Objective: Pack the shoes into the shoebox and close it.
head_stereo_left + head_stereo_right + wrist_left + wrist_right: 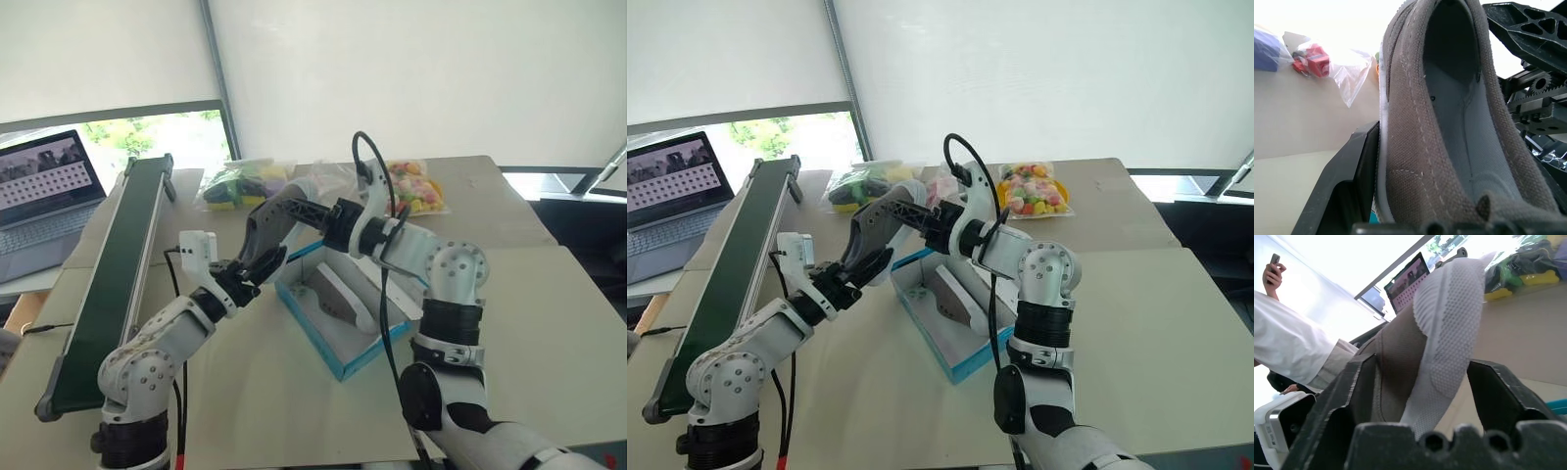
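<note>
Here, left of centre in the head views, the left gripper [257, 269] is clamped on a grey-brown shoe [1449, 127] held above the table [549, 323]. The right gripper [1415, 396] straddles the same shoe, fingers [1498, 391] either side of its white sole; whether they press it, I cannot tell. The other shoe [338, 294] lies inside the open turquoise shoebox [313, 328] at centre.

White-grey arms, round screw-dotted joints, black cables, black ribbed fingers [1342, 396]; white box, probably camera, on left wrist.
</note>
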Robot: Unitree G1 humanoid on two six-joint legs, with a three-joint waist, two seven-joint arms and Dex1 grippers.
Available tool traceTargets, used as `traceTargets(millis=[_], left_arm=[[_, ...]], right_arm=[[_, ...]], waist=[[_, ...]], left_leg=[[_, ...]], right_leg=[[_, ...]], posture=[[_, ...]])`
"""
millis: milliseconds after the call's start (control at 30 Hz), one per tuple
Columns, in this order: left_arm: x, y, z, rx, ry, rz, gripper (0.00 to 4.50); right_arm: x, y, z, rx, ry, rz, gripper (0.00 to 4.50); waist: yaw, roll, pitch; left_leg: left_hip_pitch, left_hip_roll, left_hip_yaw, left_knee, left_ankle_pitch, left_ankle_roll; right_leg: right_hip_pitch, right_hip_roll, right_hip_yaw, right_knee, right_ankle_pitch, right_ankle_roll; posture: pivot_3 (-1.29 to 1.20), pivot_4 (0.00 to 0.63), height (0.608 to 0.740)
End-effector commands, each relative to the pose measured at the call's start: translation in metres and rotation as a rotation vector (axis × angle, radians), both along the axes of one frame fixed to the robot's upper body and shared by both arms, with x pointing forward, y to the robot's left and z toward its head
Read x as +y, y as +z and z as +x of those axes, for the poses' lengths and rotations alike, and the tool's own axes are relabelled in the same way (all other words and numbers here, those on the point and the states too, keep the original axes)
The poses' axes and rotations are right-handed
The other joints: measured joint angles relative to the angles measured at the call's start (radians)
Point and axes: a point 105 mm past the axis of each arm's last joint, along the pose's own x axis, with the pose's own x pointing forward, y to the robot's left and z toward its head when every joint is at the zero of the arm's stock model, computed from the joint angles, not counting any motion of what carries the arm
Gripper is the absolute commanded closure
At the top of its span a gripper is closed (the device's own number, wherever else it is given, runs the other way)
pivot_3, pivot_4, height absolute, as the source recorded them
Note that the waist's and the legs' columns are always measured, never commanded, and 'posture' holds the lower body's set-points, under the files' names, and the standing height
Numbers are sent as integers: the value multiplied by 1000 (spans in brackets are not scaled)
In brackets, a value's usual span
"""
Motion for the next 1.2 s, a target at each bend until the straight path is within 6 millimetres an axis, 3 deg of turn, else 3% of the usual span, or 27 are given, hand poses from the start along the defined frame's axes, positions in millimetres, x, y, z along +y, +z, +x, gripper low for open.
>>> traceTargets(millis=[33, 167, 233, 400, 433, 467, 533, 667, 800, 900, 967, 1067, 1200], left_arm=[[-2, 16, 0, -64, -7, 3, 1730], [-4, 16, 1, -77, -4, 42, 1730], [-3, 15, 3, -79, 11, 66, 1730], [-2, 10, 5, -80, 13, 111, 1730], [-2, 8, 5, -82, 8, 134, 977], [-2, 6, 5, -83, 7, 148, 862], [-2, 4, 4, -64, 5, 136, 45], [1, 0, 3, -59, 9, 135, 17], [6, -15, -4, -29, -2, 181, 17], [9, -23, -12, -11, -30, 218, 17], [11, -32, -18, 13, -69, 266, 17], [5, -41, -26, 27, -164, 332, 17], [1, -44, -27, 16, -203, 353, 17]], right_arm=[[24, 26, -19, -72, 106, 75, 2665], [26, 26, -21, -60, 111, 83, 3936], [26, 27, -21, -58, 109, 90, 4159], [23, 36, -17, -53, 67, 142, 4159], [22, 38, -15, -53, 57, 153, 4165], [21, 39, -15, -54, 49, 159, 4165], [19, 44, -15, -97, 38, 154, 4165], [14, 62, -19, -153, 33, 227, 4165], [-9, 87, -10, -232, -41, 254, 4165], [-24, 107, -11, -354, -25, 169, 4165], [-28, 110, -17, -403, 48, 36, 4165], [-33, 67, -25, -319, 196, -323, 4165], [-46, 21, -36, -247, 314, -606, 4165]], waist=[[0, 0, 0], [-1, 0, 0], [-1, 0, 0], [0, 0, 0], [0, 0, 0], [0, 0, 0], [0, 1, 0], [0, 1, 0], [-4, 2, 1], [-5, 4, 2], [1, 4, 2], [3, 4, 2], [-1, 4, 2]], left_leg=[[0, 0, 0, 0, 0, 0], [0, 0, 0, 0, 0, 0], [0, 0, 0, 0, 0, 0], [0, -1, 0, 0, 0, 0], [-1, -2, 0, 0, 0, 0], [-1, -2, 0, 0, 0, 0], [0, -2, 0, 0, 0, 0], [0, -2, 0, 0, 0, 1], [0, -2, 0, 0, -1, 1], [-1, -2, 0, 0, -2, 4], [0, -3, 0, -1, -4, 7], [2, -5, -1, -2, -7, 12], [0, -1, 2, -2, -10, 17]], right_leg=[[0, 0, 0, 0, 0, 0], [0, 0, 0, 0, 0, 0], [0, -1, 0, 0, 0, 0], [0, -2, 1, 0, 0, 0], [0, -2, 1, 0, 0, 0], [0, -2, 1, 0, 0, 0], [0, -2, 1, 0, 0, 0], [0, -2, 0, 0, 0, 0], [0, -1, 0, 0, 0, 0], [-1, -1, 0, 0, 0, 0], [0, 0, -1, 0, 0, 0], [2, 0, -2, -1, 0, 0], [5, -2, -2, -12, -4, 0]], posture=[[0, 150, 640], [0, 150, 640], [0, 150, 640], [0, 150, 640], [0, 150, 640], [0, 150, 640], [0, 150, 640], [0, 150, 640], [0, 150, 640], [0, 150, 640], [0, 150, 640], [0, 150, 640], [0, 150, 640]])
